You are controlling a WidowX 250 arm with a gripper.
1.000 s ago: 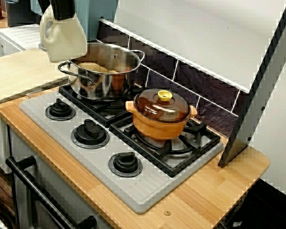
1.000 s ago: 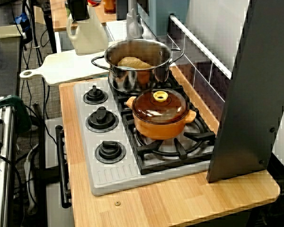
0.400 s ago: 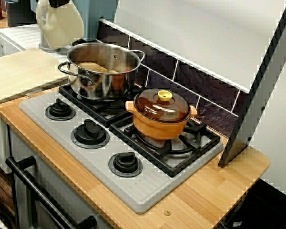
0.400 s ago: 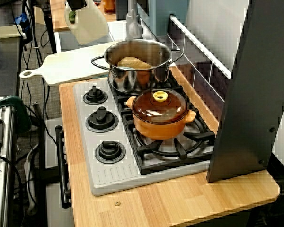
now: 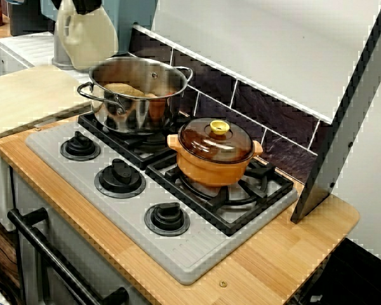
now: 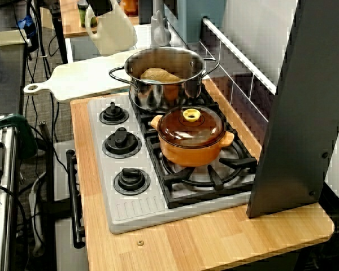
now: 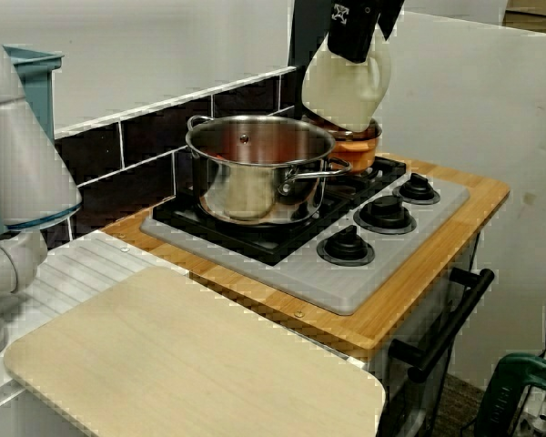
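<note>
My fingers are clamped on the top of one cream jug, which hangs in the air straight beneath them. A white mark on my black housing is too small to read. Lower down, near the jug, one steel pot with pale food inside stands on one of the two burners of the hob. One wooden board lies beside the hob. Farther from me sits one orange pot under a brown glass lid with a yellow knob. Three black dials line the hob's front edge, and the hob rests on the wooden bench.
</note>
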